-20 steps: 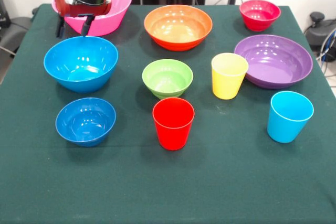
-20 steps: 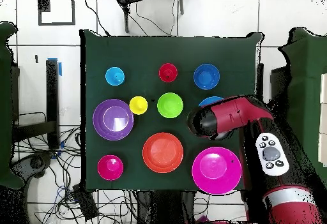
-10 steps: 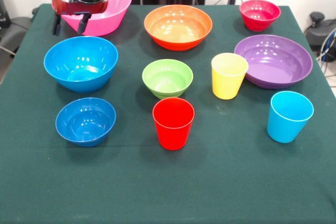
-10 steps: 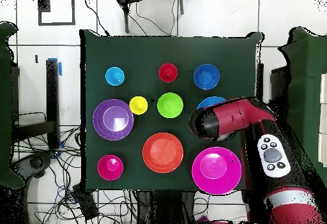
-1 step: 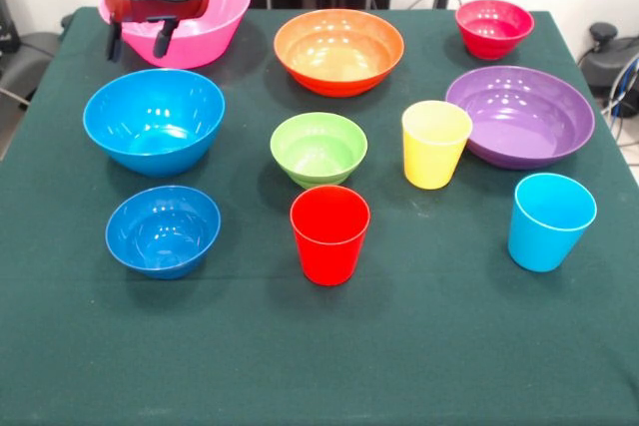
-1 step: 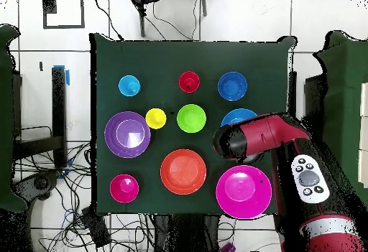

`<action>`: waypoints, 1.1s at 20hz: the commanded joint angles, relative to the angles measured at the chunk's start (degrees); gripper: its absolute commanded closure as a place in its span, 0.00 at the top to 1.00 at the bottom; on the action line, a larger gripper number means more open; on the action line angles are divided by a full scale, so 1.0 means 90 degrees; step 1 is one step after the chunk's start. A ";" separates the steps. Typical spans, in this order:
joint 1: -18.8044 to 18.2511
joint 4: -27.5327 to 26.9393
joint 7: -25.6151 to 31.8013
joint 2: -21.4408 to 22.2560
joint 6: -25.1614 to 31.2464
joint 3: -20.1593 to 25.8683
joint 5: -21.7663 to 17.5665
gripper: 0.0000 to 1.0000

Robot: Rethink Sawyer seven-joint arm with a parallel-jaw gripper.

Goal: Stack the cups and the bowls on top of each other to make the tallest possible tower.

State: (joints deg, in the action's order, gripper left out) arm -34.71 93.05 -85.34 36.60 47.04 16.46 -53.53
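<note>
My gripper (image 5: pixel 138 43) hangs open and empty at the far left, in front of the large pink bowl (image 5: pixel 228 5) and behind the large blue bowl (image 5: pixel 154 119). From overhead the arm's head (image 6: pixel 231 141) covers part of the large blue bowl (image 6: pixel 239 114). All pieces stand apart on the cloth, with no tower in view: orange bowl (image 5: pixel 338 47), small red bowl (image 5: pixel 493 27), purple bowl (image 5: pixel 519 115), green bowl (image 5: pixel 318 147), small blue bowl (image 5: pixel 163 229), yellow cup (image 5: pixel 435 144), red cup (image 5: pixel 329 234), sky-blue cup (image 5: pixel 550 221).
A dark green cloth covers the table (image 5: pixel 439 356), and its near strip holds no objects. Cables lie on the floor past the table's edges (image 6: pixel 50 184).
The gripper has drawn back a little toward the pink bowl, uncovering more of the large blue bowl from overhead. No cup or bowl has moved.
</note>
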 commanded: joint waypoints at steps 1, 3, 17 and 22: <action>-0.0087 0.0548 0.1304 0.0047 -0.0563 0.0743 0.0087 1.00; -0.0154 0.0629 0.1323 0.0075 -0.0590 0.0823 0.0128 1.00; -0.0863 0.1004 0.1500 0.0011 -0.1157 0.1697 0.0129 1.00; -0.1034 0.1073 0.1530 -0.0031 -0.1206 0.1903 0.0076 1.00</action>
State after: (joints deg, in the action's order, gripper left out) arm -44.14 99.93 -85.34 38.22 39.42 28.04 -51.97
